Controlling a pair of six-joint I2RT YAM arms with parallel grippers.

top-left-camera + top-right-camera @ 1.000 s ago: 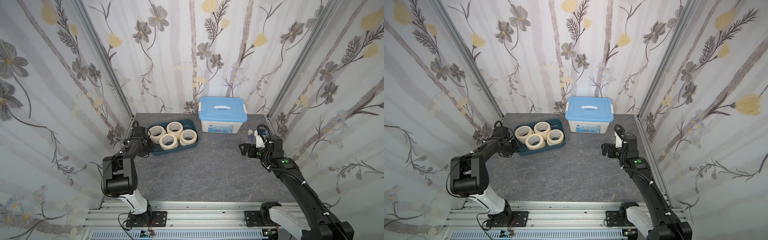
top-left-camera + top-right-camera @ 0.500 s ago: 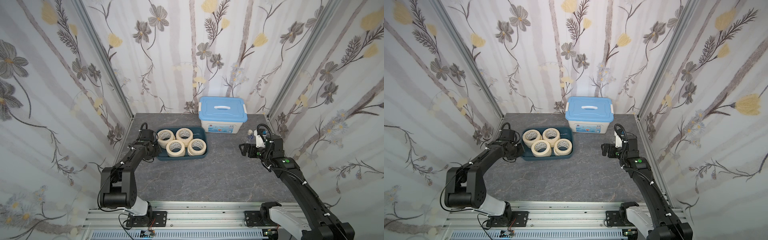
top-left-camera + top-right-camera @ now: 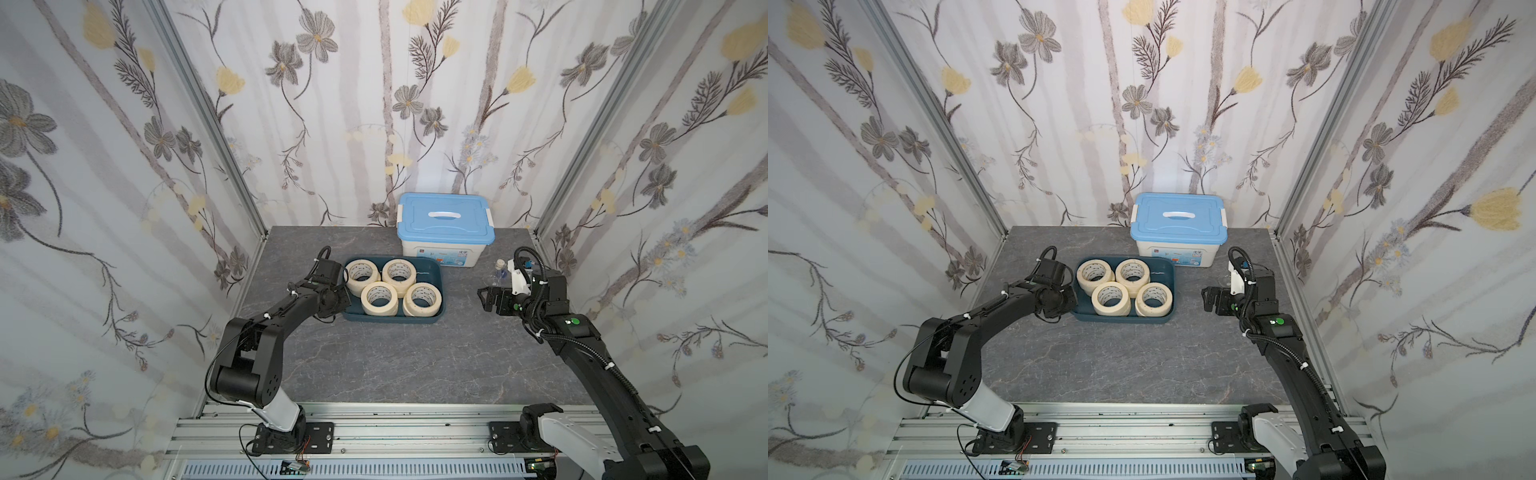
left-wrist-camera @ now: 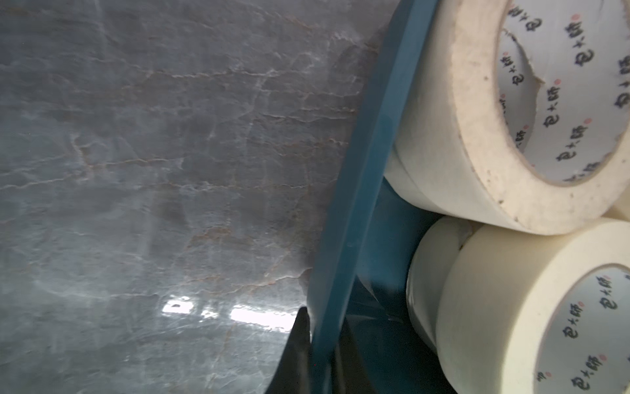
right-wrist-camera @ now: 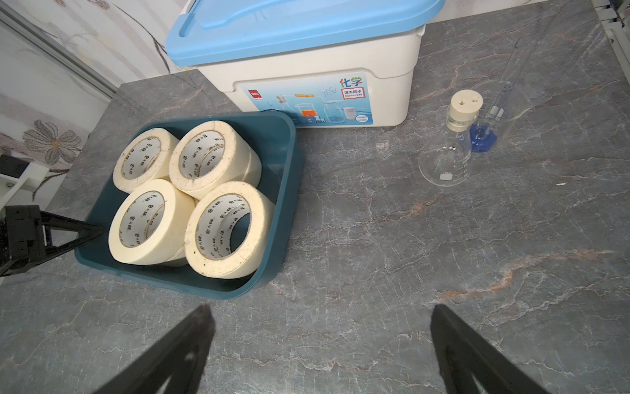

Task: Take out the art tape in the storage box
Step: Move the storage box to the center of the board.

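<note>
Art tape (image 3: 379, 297): cream rolls sitting inside the storage box (image 3: 437, 272). Four show on top in a staggered two-by-two, and the edges of more rolls show under them in the right wrist view.
Roll axis: every visible roll lies flat with its core hole facing up. The white inner cores carry small dark print.
Storage box place: on the grey marbled table (image 3: 395, 361), left of centre and just in front of the white bin (image 3: 444, 249) with the light-blue lid. Whether the two touch cannot be told.
Storage box long axis: runs side to side across the table, so its short walls face the two arms.
Left gripper (image 4: 322, 344): clenched on the box's short wall at the left end — one finger outside the teal rim, one inside, next to the nearest rolls.
Right gripper (image 5: 320, 317): fingers spread wide and holding nothing. It hangs over bare table on the right, well apart from the box and pointing toward it.
Glassware: a stoppered flask (image 5: 446, 160) and a beaker (image 5: 501, 102) stand upright near the table's right edge — beside the bin, clear of the box.
</note>
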